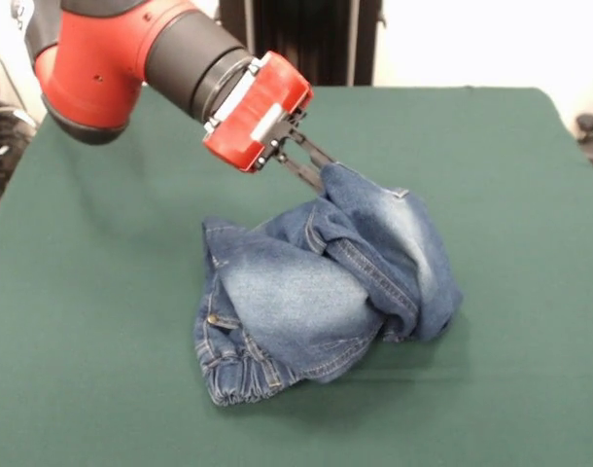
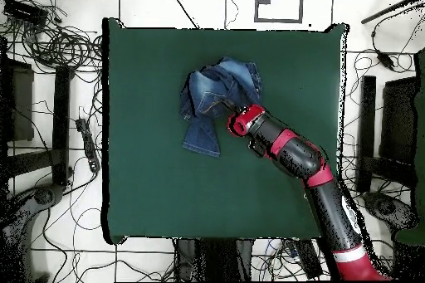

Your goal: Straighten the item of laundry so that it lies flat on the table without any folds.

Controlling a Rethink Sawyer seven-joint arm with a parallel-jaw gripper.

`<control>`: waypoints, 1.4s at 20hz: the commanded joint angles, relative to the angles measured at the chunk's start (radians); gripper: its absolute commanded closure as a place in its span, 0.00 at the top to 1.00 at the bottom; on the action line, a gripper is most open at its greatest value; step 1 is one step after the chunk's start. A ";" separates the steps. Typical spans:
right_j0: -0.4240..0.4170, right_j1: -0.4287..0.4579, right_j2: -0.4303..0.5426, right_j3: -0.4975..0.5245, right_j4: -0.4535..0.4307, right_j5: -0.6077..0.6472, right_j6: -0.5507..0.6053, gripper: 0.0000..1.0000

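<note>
The red and black arm angles down, its end effector [image 1: 328, 173] clamped shut.

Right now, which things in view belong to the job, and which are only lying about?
For the job:
jeans, crumpled
green table
pincer, shut on a raised fold of the jeans

Lying about:
cables on the floor
dark stands beside the table

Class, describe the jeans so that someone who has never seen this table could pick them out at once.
Start at the green table. Near its middle lies a crumpled heap of blue denim, the jeans, with pale faded patches and a gathered waistband. It is the only cloth item there, and the red arm's tool pinches its raised fold.
</note>
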 commanded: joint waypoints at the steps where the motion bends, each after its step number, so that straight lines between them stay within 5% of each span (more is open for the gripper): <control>1: 0.059 0.001 -0.033 -0.052 0.075 0.191 -0.319 0.00; 28: 0.064 -0.091 0.014 -0.079 0.244 0.439 -0.311 0.00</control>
